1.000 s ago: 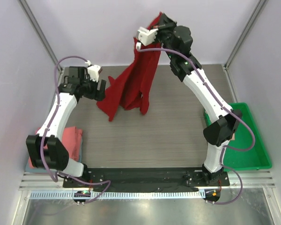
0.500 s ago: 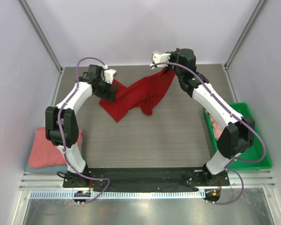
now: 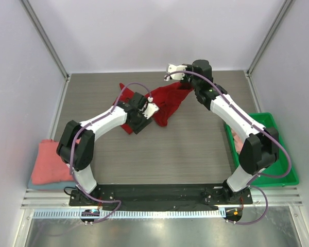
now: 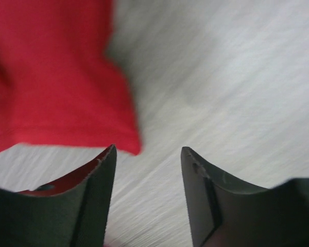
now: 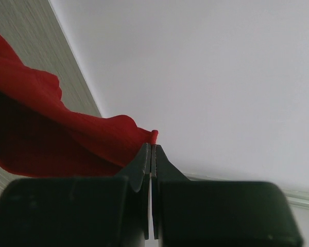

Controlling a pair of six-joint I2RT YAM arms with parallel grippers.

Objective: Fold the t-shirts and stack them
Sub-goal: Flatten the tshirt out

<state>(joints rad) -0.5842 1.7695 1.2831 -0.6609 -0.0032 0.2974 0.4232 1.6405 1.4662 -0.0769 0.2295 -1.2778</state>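
Lowered from mid-air, the deep red t-shirt [image 3: 167, 99] lies crumpled mid-table, unfolded. Right gripper [image 5: 152, 147] pinches its corner; left gripper [image 4: 147, 152], jaws half apart and seemingly empty, hovers at its hem. Pink stack [image 3: 49, 162] waits left.

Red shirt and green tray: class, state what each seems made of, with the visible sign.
The red shirt looks like soft matte cloth, perhaps cotton knit: it drapes and creases. The green tray looks like smooth hard plastic: straight raised rim, even bright colour.
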